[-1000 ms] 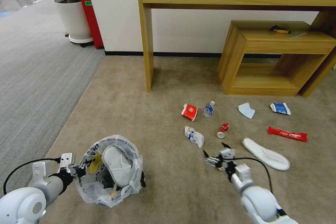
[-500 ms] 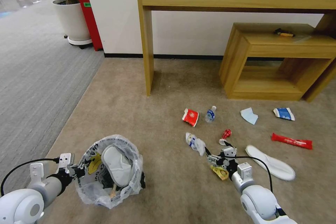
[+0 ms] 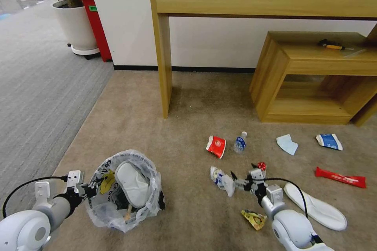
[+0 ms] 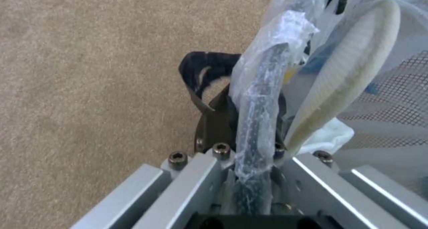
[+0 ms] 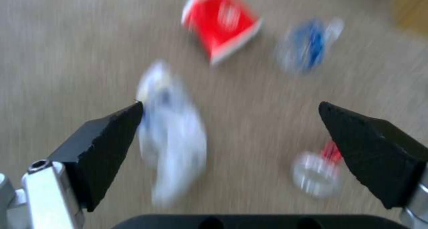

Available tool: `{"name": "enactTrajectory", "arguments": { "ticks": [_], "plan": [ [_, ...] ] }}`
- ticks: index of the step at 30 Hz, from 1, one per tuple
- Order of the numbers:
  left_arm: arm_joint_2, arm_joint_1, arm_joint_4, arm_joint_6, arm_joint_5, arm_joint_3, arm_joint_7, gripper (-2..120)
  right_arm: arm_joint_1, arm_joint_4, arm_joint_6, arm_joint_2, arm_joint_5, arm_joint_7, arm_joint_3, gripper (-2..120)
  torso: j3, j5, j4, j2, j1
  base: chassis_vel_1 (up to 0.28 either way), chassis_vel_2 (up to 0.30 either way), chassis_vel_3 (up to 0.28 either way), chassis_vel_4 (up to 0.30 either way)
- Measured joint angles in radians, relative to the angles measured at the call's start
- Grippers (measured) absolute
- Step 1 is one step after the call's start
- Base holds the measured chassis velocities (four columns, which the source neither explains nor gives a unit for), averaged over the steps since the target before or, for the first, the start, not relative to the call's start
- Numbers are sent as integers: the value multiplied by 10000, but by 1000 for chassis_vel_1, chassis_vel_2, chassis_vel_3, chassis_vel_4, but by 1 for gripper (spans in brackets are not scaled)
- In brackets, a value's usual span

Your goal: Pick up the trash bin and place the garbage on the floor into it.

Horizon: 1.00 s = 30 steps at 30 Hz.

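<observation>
The trash bin (image 3: 125,190), black with a printed white bag, hangs low at the left with a white slipper (image 3: 131,184) and a wooden stick in it. My left gripper (image 3: 84,193) is shut on its rim (image 4: 256,122), bag plastic pinched in. My right gripper (image 3: 245,175) hovers open (image 5: 229,108) well above the floor (image 3: 176,133), between a crumpled white wrapper (image 3: 222,176) (image 5: 172,135) and the red can (image 3: 260,166) (image 5: 319,170). Beyond lie the red cup (image 3: 216,146) (image 5: 220,21) and small bottle (image 3: 240,142) (image 5: 307,46). A yellow wrapper (image 3: 254,219) lies beside my right arm.
To the right lie a second white slipper (image 3: 316,206), a red wrapper (image 3: 339,177), a blue wrapper (image 3: 329,141) and a light-blue mask (image 3: 287,144). A wooden table (image 3: 161,55) and low wooden shelf (image 3: 310,74) stand behind. White plant pot (image 3: 74,27) and grey carpet (image 3: 39,86) are at the left.
The head camera has shifted, so the whole scene sits lower in the picture. My right gripper has reached forward between the white wrapper and the can, uncovering the yellow wrapper. The left still holds the bin.
</observation>
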Motion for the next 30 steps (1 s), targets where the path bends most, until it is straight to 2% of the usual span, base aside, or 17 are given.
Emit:
{"name": "enactTrajectory", "arguments": {
  "ticks": [6,9,24,26,27,28,30],
  "plan": [
    [-52,-2,41,0,-2,-11,0,0,-117,-809,-450,-524,-200,-1241,-3,100,-4,1,0,0,-3,0,0,0,0],
    [-75,15,16,0,-5,-17,0,0,-189,-1130,-640,-874,-758,-2249,20,100,-4,-2,1,0,-3,0,0,0,0],
    [-122,75,-59,1,61,57,3,0,89,-2298,-616,-516,-1626,-3091,-236,100,-2,-1,1,0,-3,0,0,0,0],
    [-104,70,-127,1,67,70,2,0,406,-2773,-440,-308,-1826,-3385,-313,96,-3,0,1,0,-3,0,0,0,0],
    [-100,76,-151,1,63,71,0,0,511,-2900,-404,-252,-1841,-3490,-334,90,-2,0,1,1,-3,0,0,0,0],
    [-100,76,-151,1,63,71,0,0,511,-2900,-404,-252,-1841,-3490,-334,90,-2,0,1,1,-3,0,0,0,0],
    [-94,87,-176,1,53,70,-6,0,592,-2980,-381,-228,-1847,-3613,-364,82,-2,-10,0,1,-3,0,0,0,0]
  ]
}}
